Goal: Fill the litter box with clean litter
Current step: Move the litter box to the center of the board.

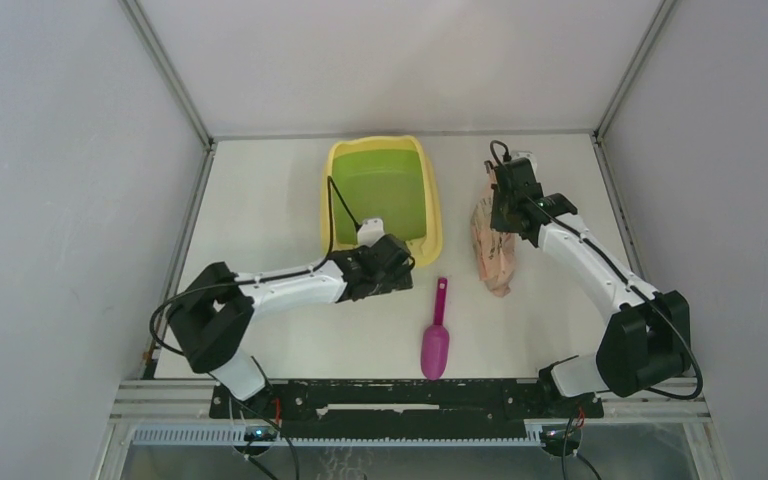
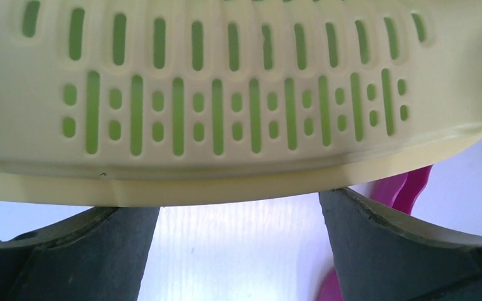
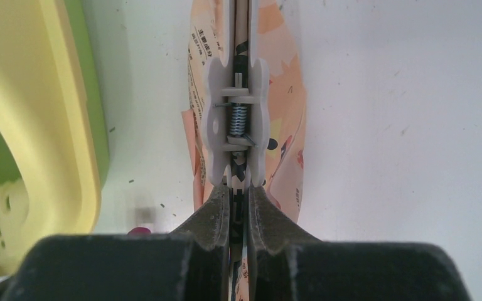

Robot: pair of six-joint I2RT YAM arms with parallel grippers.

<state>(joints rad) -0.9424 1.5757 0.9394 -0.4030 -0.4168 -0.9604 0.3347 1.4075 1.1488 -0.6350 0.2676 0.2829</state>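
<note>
White table (image 1: 260,200), grey walls (image 1: 60,200); left tool (image 2: 239,210) gapes at litter box (image 2: 226,164); right tool (image 3: 240,194) pinches bag clip (image 3: 238,125).

litter box (image 1: 435,210): yellow rim, green basin; slotted grille at near end

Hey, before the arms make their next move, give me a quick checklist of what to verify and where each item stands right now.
1. Right gripper shut on the bag: ok.
2. Bag unsealed: not ok, the white clip is clamped on it.
3. Left gripper free: ok, open and empty at the litter box grille end.
4. Green basin unobstructed: ok, nothing visible in it.
5. Scoop out of the way: ok, lying between the arms, touched by neither gripper.
</note>
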